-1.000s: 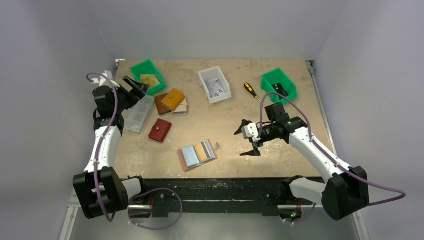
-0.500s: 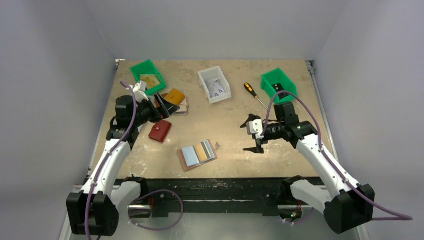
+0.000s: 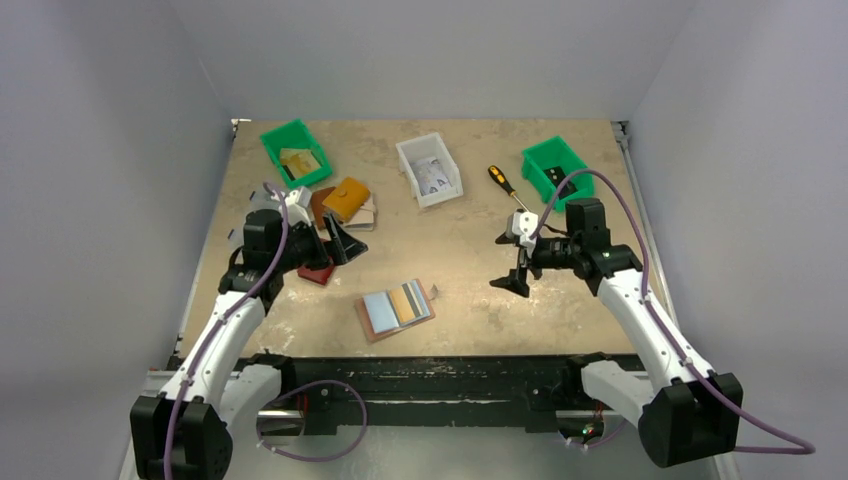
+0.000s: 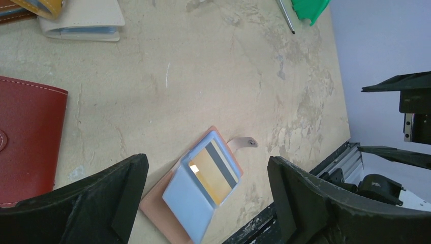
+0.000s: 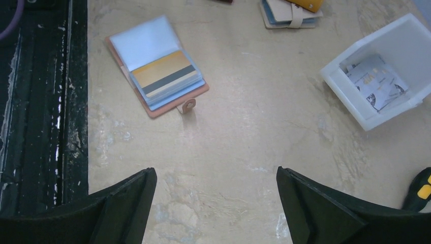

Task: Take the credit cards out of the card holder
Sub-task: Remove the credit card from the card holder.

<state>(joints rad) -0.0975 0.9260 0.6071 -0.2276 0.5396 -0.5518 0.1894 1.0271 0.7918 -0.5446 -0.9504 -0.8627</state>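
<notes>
Hovering above the table, I carry nothing in either hand. My left gripper stands with its jaws spread wide and nothing between them. My right gripper is likewise spread to its full width and unloaded. The card holder lies opened flat near the front edge of the table, between my two arms and well apart from both grippers, with its clear sleeves facing up. The credit cards sit inside those sleeves: a tan-gold card with a dark grey stripe on one page, with only an empty bluish sleeve on the other. The closing strap lies on the table beside the tan-gold page. My left gripper hangs just beside the red pouch, which it partly covers in the top view. My right gripper hangs over bare table, with the screwdriver near it on the far side. The white bin holds printed papers, too small to read. None of my fingers touches the card holder.
</notes>
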